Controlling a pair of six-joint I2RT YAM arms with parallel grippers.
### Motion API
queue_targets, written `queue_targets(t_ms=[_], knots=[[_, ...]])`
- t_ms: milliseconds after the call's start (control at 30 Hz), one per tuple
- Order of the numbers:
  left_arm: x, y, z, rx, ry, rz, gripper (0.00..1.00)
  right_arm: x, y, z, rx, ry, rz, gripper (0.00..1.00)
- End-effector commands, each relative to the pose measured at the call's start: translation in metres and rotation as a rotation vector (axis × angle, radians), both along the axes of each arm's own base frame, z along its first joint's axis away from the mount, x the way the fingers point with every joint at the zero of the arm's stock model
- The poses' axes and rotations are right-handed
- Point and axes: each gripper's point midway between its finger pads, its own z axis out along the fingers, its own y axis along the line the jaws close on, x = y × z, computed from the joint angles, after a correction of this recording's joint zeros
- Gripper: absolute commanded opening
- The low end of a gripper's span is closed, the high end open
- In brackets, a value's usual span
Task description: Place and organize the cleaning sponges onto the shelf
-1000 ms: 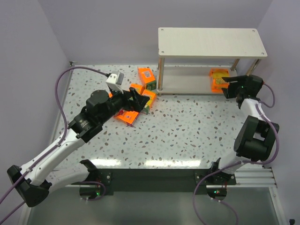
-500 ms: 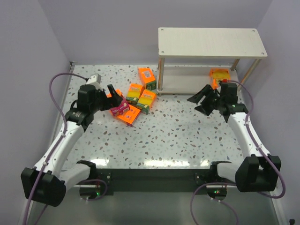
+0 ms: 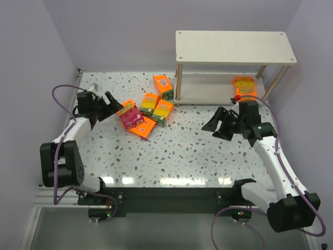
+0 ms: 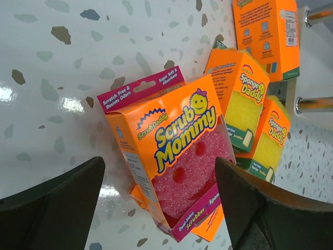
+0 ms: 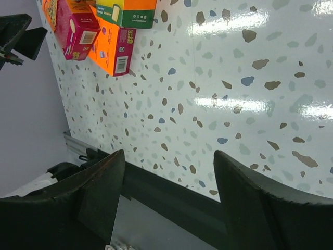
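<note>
- shelf (image 3: 235, 47) stands at the far right of the tabletop (image 3: 197, 151); one orange sponge pack (image 3: 243, 87) lies on its lower board, at the right end
- the other five packs sit in a loose cluster on the tabletop, just left of the shelf's left legs
- Scrub Mommy pack (image 4: 174, 156), pink sponge and magenta label, is the one furthest from the shelf; it is tilted and lies partly over a flat orange pack (image 3: 143, 128)
- two Sponge Daddy packs (image 4: 242, 99), yellow sponge with green edge, lie side by side between it and the shelf; the rear orange pack (image 3: 163, 86) is nearest the shelf leg
- left gripper (image 3: 109, 100) is left of the cluster, fingers spread wide, holding nothing, aimed at the Scrub Mommy pack but not touching it
- right gripper (image 3: 217, 126) is in front of the shelf, well apart from the cluster, fingers spread, holding nothing
- handling, judged: light card boxes with soft sponge inside and an open window on the front, so they would crush under a hard squeeze; the glossy card may slip
- best hold looks like across the narrow closed sides, not on the window
- task is early: one of six on the shelf, Scrub Mommy pack likely next
</note>
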Motion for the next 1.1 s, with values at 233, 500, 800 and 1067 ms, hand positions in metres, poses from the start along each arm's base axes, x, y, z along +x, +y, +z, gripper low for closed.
queue_targets(t_ms=[233, 500, 800, 1067], knots=[[0.013, -0.014, -0.001, -0.17, -0.157, 0.01, 0.93, -0.024, -0.002, -0.01, -0.019, 0.017, 0.04, 0.73], [0.001, -0.02, -0.038, -0.217, -0.081, 0.011, 0.91, -0.026, -0.003, -0.016, -0.025, 0.026, 0.039, 0.73], [0.016, -0.032, -0.031, -0.284, -0.133, -0.064, 0.63, -0.023, -0.002, -0.019, -0.024, 0.029, 0.046, 0.72], [0.001, -0.041, 0.002, -0.275, -0.187, -0.202, 0.45, -0.024, -0.001, -0.016, -0.021, 0.021, 0.058, 0.71]])
